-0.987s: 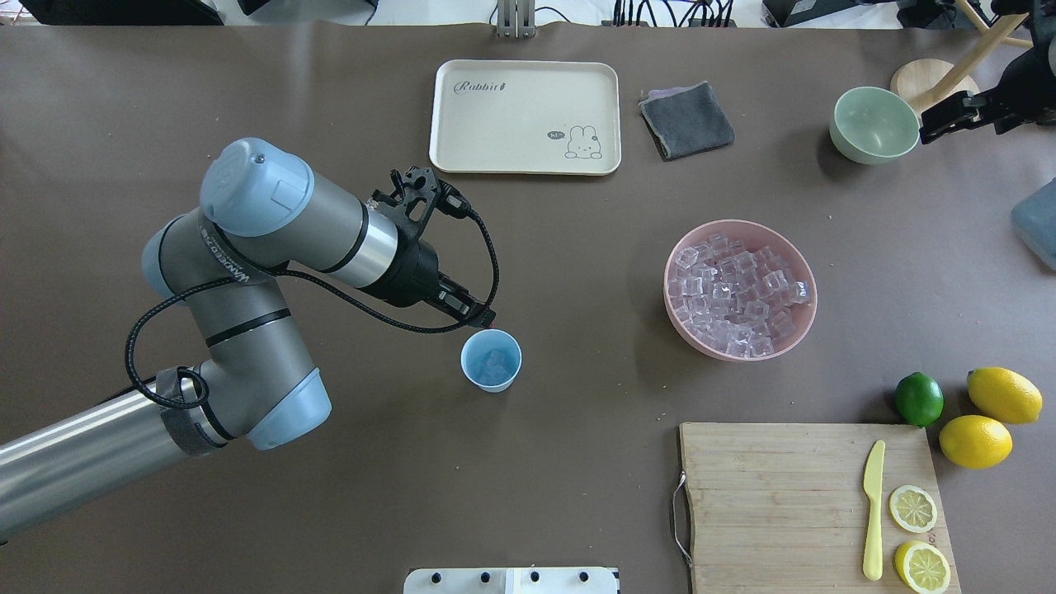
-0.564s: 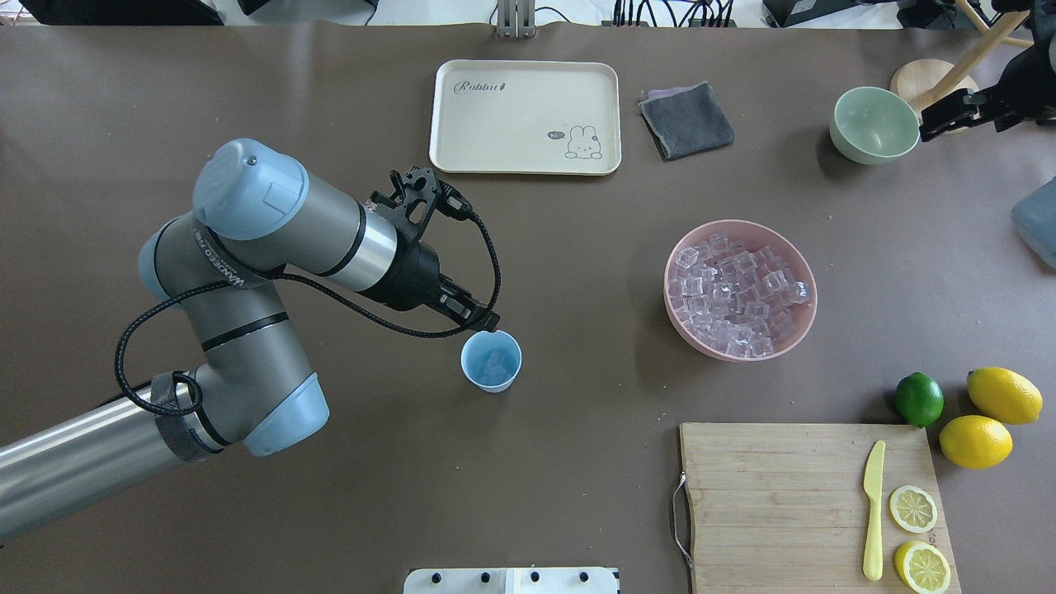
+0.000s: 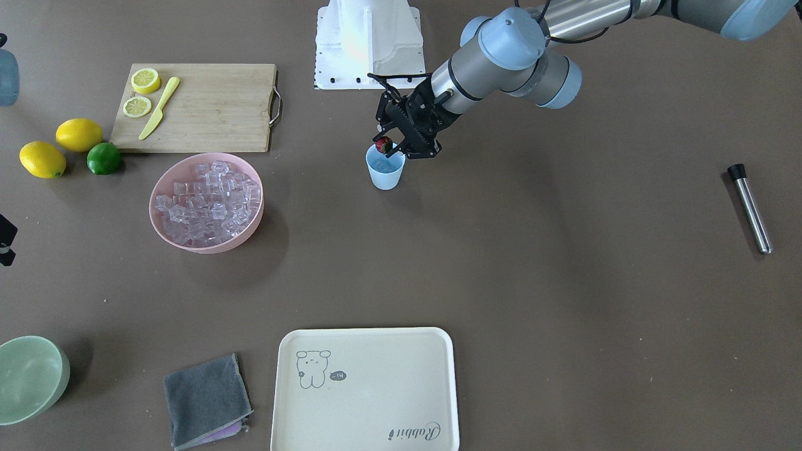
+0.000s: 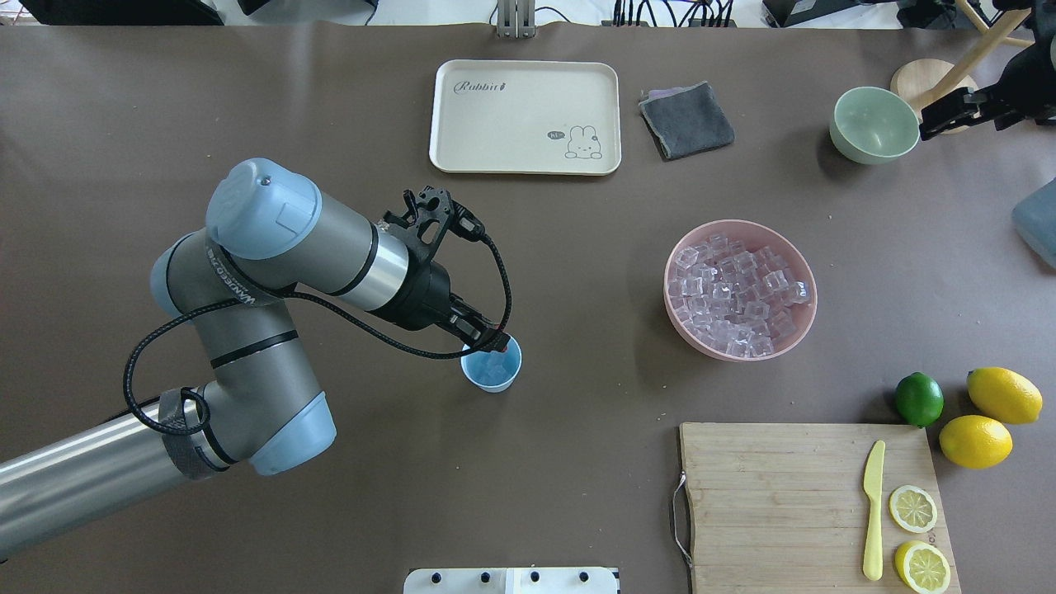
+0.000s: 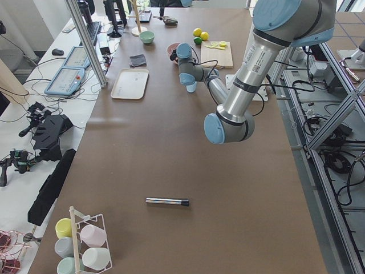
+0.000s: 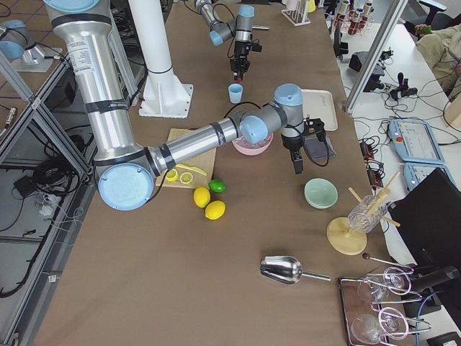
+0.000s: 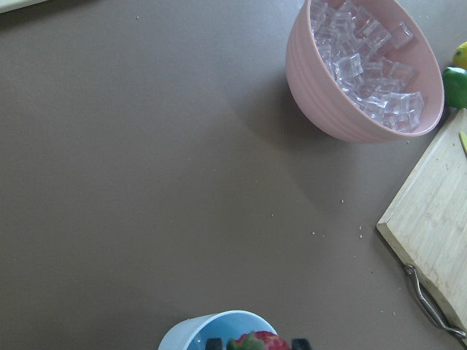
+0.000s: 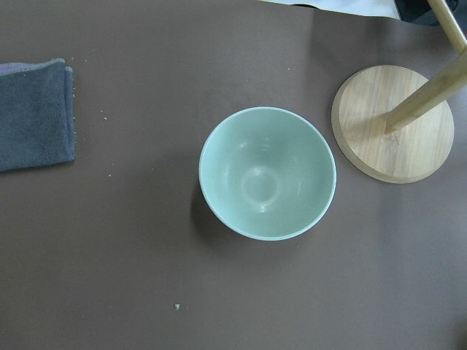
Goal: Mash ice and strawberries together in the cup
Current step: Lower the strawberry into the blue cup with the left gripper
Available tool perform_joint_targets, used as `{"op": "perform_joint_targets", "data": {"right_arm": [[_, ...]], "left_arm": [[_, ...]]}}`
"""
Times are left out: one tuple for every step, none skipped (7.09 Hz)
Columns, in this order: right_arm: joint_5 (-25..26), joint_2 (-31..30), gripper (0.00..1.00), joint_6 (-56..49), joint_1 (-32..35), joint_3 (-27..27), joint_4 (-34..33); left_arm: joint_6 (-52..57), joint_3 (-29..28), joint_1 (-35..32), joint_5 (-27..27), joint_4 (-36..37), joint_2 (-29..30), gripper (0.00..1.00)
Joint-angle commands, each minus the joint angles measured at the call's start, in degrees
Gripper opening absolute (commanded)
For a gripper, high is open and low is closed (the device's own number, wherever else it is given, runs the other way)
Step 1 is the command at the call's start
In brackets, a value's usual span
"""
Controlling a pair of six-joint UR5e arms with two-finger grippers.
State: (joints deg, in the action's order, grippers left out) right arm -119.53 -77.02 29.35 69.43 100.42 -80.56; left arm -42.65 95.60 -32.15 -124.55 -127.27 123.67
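The left gripper (image 4: 497, 338) has slid from beside the cup (image 4: 493, 375) to over its 11 o'clock rim. Overhead hides its load; the front-facing view shows the strawberry (image 3: 383, 145) pinched between its nearly closed fingers, above the ice (image 4: 497, 365) in the cup. The right gripper (image 4: 940, 117) is not clenched.

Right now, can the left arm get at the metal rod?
Probably, but not yet. The rod lies alone on bare table on the left arm's side, with nothing around it. The left fingers are shut on the strawberry over the cup, so that must drop first.
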Motion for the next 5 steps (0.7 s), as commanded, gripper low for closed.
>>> {"op": "perform_joint_targets", "data": {"right_arm": [[0.00,0.02,1.00,0.00,0.00,-0.05,0.05],[0.00,0.02,1.00,0.00,0.00,-0.14,0.05],[0.00,0.02,1.00,0.00,0.00,-0.14,-0.04],[0.00,0.02,1.00,0.00,0.00,-0.14,0.05],[0.00,0.02,1.00,0.00,0.00,-0.14,0.05]], "left_arm": [[0.02,-0.07,0.86,0.10,0.00,0.17,0.00],[0.02,-0.07,0.87,0.62,0.00,0.34,0.00],[0.02,-0.15,2.35,2.37,-0.08,0.43,0.00],[-0.07,-0.07,3.40,4.30,-0.08,0.34,0.00],[-0.07,-0.07,3.59,4.49,-0.08,0.43,0.00]]}}
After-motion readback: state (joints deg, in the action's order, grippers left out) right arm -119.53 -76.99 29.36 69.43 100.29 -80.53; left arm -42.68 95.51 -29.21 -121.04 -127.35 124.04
